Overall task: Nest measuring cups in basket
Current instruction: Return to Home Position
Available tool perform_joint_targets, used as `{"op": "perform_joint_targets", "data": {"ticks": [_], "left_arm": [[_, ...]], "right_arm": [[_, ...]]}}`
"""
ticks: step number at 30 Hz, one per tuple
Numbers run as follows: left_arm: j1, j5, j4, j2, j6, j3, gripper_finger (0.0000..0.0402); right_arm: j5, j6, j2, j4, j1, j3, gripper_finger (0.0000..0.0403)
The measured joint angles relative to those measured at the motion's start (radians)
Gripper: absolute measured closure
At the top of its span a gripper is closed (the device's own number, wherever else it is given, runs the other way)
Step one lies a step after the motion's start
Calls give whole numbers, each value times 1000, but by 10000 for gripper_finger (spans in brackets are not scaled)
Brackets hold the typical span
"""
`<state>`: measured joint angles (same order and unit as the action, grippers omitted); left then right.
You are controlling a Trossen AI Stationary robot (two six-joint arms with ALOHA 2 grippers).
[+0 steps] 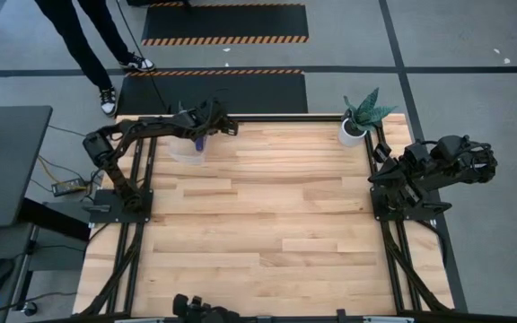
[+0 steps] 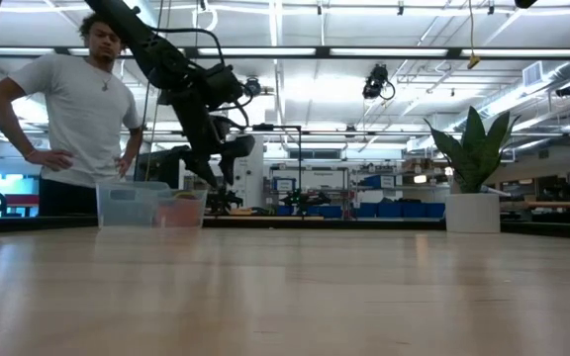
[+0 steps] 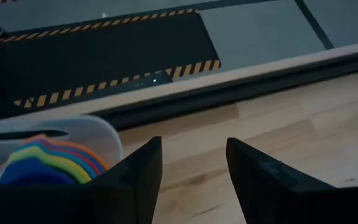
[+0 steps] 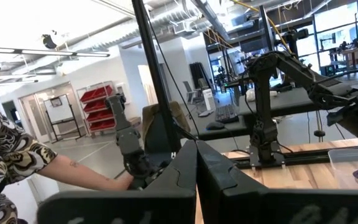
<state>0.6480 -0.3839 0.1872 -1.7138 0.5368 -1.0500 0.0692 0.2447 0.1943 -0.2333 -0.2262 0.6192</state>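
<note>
The measuring cups [image 3: 42,167] sit nested in one stack, blue innermost with green, yellow, orange and red rims around it, inside the clear basket [image 3: 79,127]. The basket [image 1: 187,149] rests on the table at its far left. My left gripper [image 3: 194,163] hovers open just right of the basket and above it, slanting down toward the table's far edge, with nothing between its fingers. In the low view it [image 2: 222,188] hangs clear of the basket [image 2: 137,205]. My right gripper [image 4: 196,171] is shut and empty, folded back at the table's right edge [image 1: 386,170].
A white pot with a green plant [image 1: 355,128] stands at the far right corner. A person [image 2: 82,109] stands just beyond the far edge behind the basket. Another person's arm [image 4: 73,171] shows off the table's near side. Bare wood stretches across the middle and near side [image 1: 276,224].
</note>
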Motion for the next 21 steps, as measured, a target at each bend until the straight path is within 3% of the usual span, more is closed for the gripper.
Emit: {"op": "perform_joint_targets", "data": {"ticks": [10,21], "left_arm": [[112,108,-4,0,-71,0,216],[170,112,103,0,-131,0,216]], "right_arm": [[-115,0,0,0,0,0,400],[-159,0,0,23,0,0,400]]}}
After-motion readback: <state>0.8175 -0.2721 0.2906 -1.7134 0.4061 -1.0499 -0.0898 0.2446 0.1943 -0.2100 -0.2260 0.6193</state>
